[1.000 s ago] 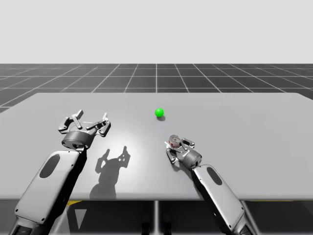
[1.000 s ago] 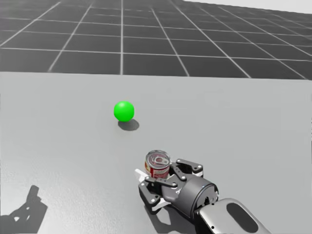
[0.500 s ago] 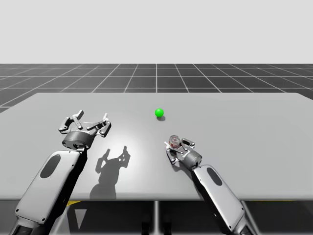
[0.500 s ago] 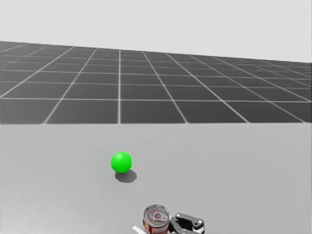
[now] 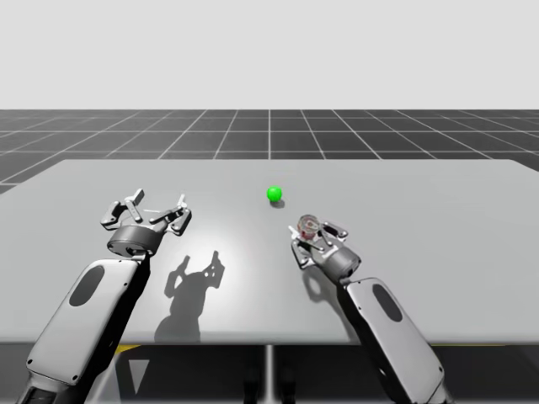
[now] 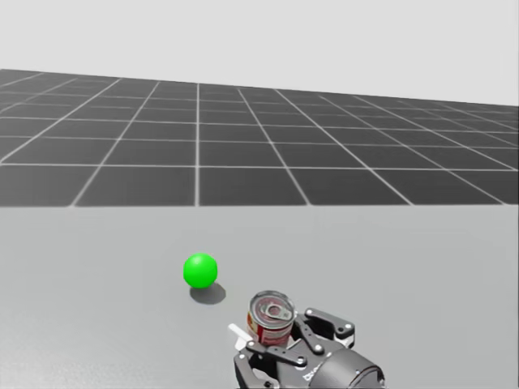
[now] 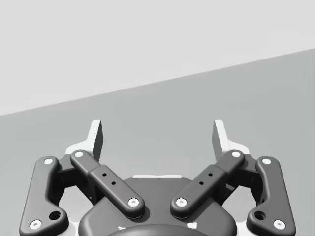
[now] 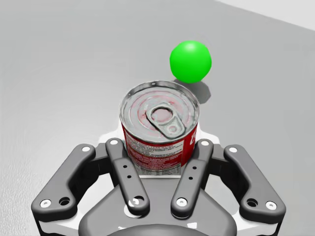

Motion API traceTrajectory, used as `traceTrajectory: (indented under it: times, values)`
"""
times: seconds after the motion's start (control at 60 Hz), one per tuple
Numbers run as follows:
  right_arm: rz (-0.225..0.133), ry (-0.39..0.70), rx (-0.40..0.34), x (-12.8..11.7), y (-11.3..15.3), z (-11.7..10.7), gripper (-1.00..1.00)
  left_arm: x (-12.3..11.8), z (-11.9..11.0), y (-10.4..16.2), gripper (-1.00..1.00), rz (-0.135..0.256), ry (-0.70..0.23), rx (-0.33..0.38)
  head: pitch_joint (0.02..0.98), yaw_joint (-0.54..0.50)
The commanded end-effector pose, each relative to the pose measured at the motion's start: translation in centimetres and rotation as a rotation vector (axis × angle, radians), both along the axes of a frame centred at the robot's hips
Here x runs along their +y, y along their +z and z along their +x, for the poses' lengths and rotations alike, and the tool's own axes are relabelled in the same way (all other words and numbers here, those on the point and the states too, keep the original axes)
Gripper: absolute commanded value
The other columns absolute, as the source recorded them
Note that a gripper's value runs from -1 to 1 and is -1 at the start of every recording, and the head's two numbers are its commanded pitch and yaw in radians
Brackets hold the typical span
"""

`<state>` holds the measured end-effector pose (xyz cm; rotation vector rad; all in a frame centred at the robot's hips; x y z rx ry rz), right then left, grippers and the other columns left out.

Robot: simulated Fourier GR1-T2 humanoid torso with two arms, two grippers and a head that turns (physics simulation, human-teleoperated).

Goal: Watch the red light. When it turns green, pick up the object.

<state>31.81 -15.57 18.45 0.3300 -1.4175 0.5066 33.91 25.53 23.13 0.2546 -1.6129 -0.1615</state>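
Right hand (image 5: pixel 312 235) is closed on the can (image 5: pixel 309 225), one finger on each side of its red wall. The can stands upright, pull-tab lid up. In the high view the hand's shadow falls on the counter (image 5: pixel 438 219) apart from the hand, so hand and can appear clear of the surface.

The light (image 5: pixel 274 194) shows green. It sits on the counter at about 11 o'clock from the can, near but not touching. In the right wrist view it lies just beyond the can (image 8: pixel 160 130), ahead of the hand (image 8: pixel 160 152).

Left hand (image 5: pixel 145 210) is at 9 o'clock from the can, well apart. Its fingers are spread wide with nothing between them, as the left wrist view confirms (image 7: pixel 157 137).
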Motion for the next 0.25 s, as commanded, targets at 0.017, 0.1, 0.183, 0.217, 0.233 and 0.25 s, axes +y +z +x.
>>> traceTrajectory:
  times: [0.017,0.1,0.183,0.217,0.233,0.25]
  values:
    - [0.050,-0.122,-0.187,0.1,6.7,1.9,1.00,0.0,0.0,0.0,-1.00,0.000,0.000,0.000,0.422,-0.16]
    - [0.061,-0.140,-0.259,0.1,9.2,1.8,1.00,0.0,0.0,0.0,-1.00,0.000,0.000,0.000,0.423,-0.17]
    - [0.077,-0.157,-0.327,0.1,11.9,1.4,1.00,0.0,0.0,0.0,-1.00,0.000,0.000,0.000,0.423,-0.17]
    - [0.085,-0.164,-0.354,0.0,13.0,1.2,1.00,0.0,0.0,0.0,-1.00,0.000,0.000,0.000,0.423,-0.17]
    - [0.086,-0.166,-0.362,0.0,13.4,1.1,1.00,0.0,0.0,0.0,-1.00,0.000,0.000,0.000,0.423,-0.17]
    - [0.091,-0.170,-0.377,0.0,14.0,0.9,1.00,0.0,0.0,0.0,-1.00,0.000,0.000,0.000,0.423,-0.17]
